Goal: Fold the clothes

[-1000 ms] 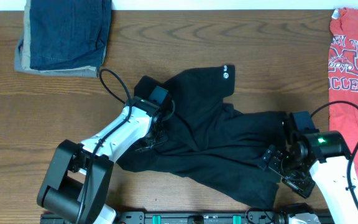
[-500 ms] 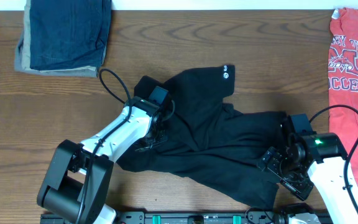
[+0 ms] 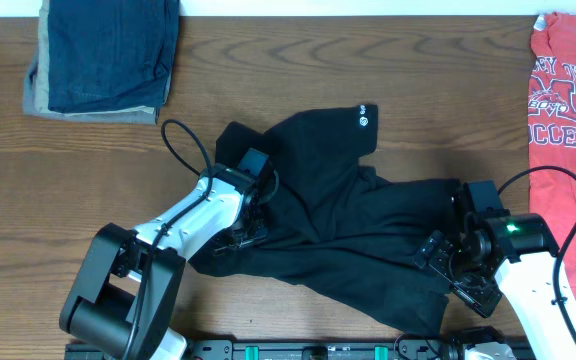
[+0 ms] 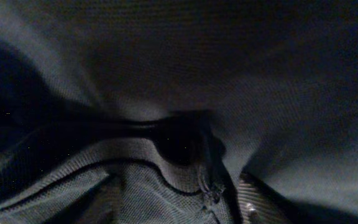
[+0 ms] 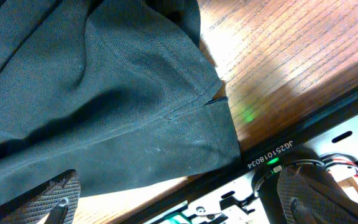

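The shirt (image 3: 338, 215) lies crumpled across the middle of the overhead frame. It looks light, limp and quick to bunch, so I'd take it by a hem or sleeve edge. The right gripper (image 3: 446, 262) hangs wide open over the lower-right hem, holding nothing. The left gripper (image 3: 243, 232) is pressed into cloth at centre-left; I can't tell whether it grips.

Gripper fingertip (image 4: 252, 202): one ridged pad at the lower edge, touching cloth; how wide the jaws stand cannot be told.
Black shirt (image 4: 185, 68): dark fine-knit cloth fills the view, under and ahead of the gripper.
Fold (image 4: 135, 124): a ridge running across, with a shadowed pocket just ahead of the fingertip.
Seam (image 4: 191, 183): a stitched edge curving close beside the fingertip.
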{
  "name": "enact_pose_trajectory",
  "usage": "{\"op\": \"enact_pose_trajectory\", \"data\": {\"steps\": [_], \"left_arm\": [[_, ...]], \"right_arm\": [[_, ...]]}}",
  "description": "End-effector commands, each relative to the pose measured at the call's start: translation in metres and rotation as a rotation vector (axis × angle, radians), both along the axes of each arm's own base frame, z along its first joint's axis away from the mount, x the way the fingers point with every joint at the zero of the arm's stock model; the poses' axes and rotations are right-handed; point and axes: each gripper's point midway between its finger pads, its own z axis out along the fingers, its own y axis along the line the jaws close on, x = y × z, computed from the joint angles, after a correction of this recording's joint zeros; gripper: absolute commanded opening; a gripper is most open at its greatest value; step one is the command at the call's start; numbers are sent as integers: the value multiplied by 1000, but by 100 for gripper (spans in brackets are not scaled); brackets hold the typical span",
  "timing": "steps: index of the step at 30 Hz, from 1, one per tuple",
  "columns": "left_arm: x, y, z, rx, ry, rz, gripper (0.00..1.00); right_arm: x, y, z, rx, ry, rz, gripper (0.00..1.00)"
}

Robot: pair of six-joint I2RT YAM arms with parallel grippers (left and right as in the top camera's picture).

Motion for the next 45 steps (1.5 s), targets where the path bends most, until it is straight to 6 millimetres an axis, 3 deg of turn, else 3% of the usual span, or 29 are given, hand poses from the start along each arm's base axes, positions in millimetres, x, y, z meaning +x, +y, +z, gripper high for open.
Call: {"op": "enact_pose_trajectory", "data": {"steps": [1, 5, 9, 10, 11, 16, 22, 28, 34, 45], "left_arm": [[-2, 1, -4, 7, 14, -19, 49], [-2, 1, -4, 7, 14, -19, 37], [-2, 2, -4, 14, 11, -19, 19], [-2, 2, -4, 15, 11, -19, 8], [-2, 2, -4, 14, 11, -19, 6], [-2, 2, -4, 15, 11, -16, 6], [-2, 2, -4, 15, 13, -20, 8], [-2, 3, -4, 19, 13, -20, 10], [-2, 4, -4, 22, 11, -21, 10], [-2, 4, -4, 22, 11, -21, 11]], "right_arm": [[-1, 2, -1, 2, 1, -5, 99], [-1, 2, -1, 2, 0, -5, 99], [-1, 2, -1, 1, 0, -5, 99], [-1, 1, -1, -2, -1, -5, 99], [-1, 1, -1, -7, -1, -10, 99], [-6, -11, -5, -78, 17, -112, 98], [-13, -12, -23, -84, 37, -148, 99], [-28, 5, -38, 15, 94, -142, 94], [-35, 5, -43, 23, 116, -98, 93], [-34, 24, -65, 139, 94, -112, 92]]}}
